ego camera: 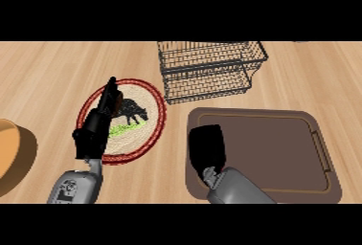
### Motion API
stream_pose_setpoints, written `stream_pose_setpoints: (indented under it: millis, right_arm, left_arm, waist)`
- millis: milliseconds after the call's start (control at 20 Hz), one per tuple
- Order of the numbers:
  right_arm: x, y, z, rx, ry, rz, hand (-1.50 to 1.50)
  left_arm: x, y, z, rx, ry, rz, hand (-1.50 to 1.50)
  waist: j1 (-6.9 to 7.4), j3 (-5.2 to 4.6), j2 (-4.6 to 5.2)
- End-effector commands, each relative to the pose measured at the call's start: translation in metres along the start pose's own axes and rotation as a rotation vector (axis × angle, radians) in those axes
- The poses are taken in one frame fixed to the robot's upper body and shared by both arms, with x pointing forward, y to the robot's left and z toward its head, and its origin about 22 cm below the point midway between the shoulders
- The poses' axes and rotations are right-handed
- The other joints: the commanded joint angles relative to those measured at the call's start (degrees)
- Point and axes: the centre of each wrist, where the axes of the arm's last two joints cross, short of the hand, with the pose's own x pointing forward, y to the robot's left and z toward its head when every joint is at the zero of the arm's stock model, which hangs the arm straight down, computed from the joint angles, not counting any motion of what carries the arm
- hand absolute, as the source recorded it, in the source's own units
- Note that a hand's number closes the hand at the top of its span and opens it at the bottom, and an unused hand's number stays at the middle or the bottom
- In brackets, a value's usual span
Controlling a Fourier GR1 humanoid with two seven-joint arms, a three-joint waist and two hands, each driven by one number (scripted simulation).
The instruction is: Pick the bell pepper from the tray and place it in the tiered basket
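Spanning everything, the wooden worktop [56, 72] is carrying a brown tray [283, 148] at right, a wire tiered basket [209, 69] behind it, and a red-rimmed plate [145, 103]. Right hand [206, 146] is hanging over the tray's left edge; can't tell its grip. Left hand [99, 124] is resting straight-fingered over the plate. Bell pepper isn't showing anywhere.

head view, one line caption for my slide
Left hand over a patterned plate, right hand on the brown tray, wire basket behind.
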Motion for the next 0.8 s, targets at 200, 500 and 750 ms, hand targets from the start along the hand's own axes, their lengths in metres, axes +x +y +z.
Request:
stream_pose_setpoints:
  millis: [200, 500, 750]
  right_arm:
    - [0.041, -0.062, 0.027, -0.142, 0.117, -0.078, 1.5]
    - [0.029, -0.137, 0.052, -0.348, 0.145, -0.183, 1.5]
    - [0.019, -0.191, 0.075, -0.423, 0.162, -0.256, 1.5]
  left_arm:
    - [0.005, -0.005, 0.0, -0.008, -0.002, 0.025, 0.0]
    - [-0.01, -0.005, 0.015, 0.048, 0.019, 0.012, 0.0]
    - [-0.002, 0.002, 0.008, 0.035, 0.019, -0.002, 0.0]
  waist:
    - [0.0, 0.28, -0.11]
    - [-1.61, 0.25, -0.62]
    - [-1.69, 0.22, -0.88]
